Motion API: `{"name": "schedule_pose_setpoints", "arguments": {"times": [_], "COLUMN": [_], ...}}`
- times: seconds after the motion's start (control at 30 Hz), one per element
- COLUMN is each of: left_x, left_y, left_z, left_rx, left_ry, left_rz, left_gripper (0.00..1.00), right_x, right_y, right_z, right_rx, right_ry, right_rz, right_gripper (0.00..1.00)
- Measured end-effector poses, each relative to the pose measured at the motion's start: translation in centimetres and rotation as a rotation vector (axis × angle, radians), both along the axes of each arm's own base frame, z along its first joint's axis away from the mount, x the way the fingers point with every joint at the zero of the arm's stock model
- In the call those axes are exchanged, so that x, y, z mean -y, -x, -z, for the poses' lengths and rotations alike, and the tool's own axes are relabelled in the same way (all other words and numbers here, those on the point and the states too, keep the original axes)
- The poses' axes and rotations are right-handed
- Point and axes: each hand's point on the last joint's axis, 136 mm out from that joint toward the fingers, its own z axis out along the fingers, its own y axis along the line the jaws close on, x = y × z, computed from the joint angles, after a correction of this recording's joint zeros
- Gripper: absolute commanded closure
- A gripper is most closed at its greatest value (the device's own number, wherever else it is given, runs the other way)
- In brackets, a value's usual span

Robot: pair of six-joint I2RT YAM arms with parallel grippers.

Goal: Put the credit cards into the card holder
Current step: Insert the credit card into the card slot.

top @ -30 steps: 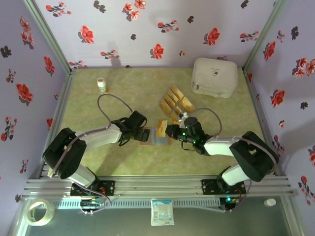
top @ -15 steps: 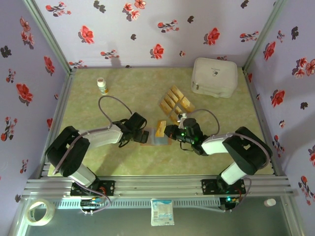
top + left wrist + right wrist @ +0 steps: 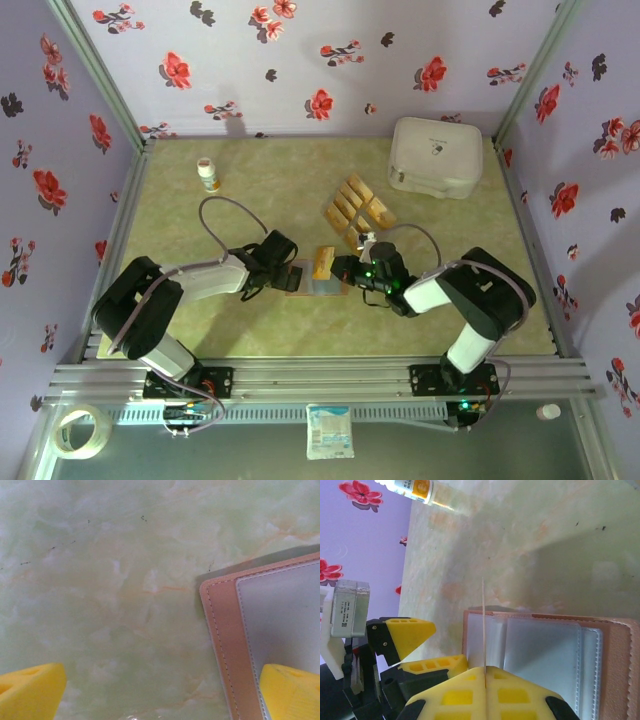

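Edgewise between clamped right jaws, credit card (image 3: 322, 262) above card holder (image 3: 545, 650) (left jaws wide apart).

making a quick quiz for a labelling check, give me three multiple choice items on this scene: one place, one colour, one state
1. Where does the big white rounded box stand on the green marbled table? A near left corner; B centre; C far right corner.
2. What colour are the fingers of the right gripper? A black; B yellow; C red.
3. How is the right gripper? A shut on a thin tan-orange card; B wide open; C shut on nothing.

C: the top view shows it by the far right walls.
B: the right wrist view shows yellow pads.
A: the card stands edge-on between closed fingers, over the reddish-brown folding card holder.
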Motion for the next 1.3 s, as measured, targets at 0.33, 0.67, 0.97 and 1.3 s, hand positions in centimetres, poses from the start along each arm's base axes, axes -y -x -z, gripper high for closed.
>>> {"name": "schedule_pose_setpoints", "arguments": {"times": [0.33, 0.67, 0.97, 1.3], "left_x": [0.0, -0.6, -0.2, 0.2], "left_y": [0.0, 0.6, 0.8, 2.0], "left_z": [0.0, -1.4, -2.6, -1.6], "left_rx": [-0.001, 0.0, 0.016, -0.009], "left_ry": [0.0, 0.006, 0.051, 0.058], "left_rz": [-0.003, -0.008, -0.006, 0.004], "left_gripper": [0.0, 0.0, 0.0, 0.0], "right_x": [-0.3, -0.3, -0.4, -0.4], "right_y": [0.2, 0.5, 0.5, 0.4], "right_z": [0.7, 0.6, 0.4, 0.4], "right_rx": [0.002, -0.002, 0.003, 0.004], "right_ry": [-0.028, -0.048, -0.058, -0.059], "right_rz": [-0.012, -0.015, -0.017, -0.017], "right_gripper": [1.0, 1.0, 1.0, 1.0]}}
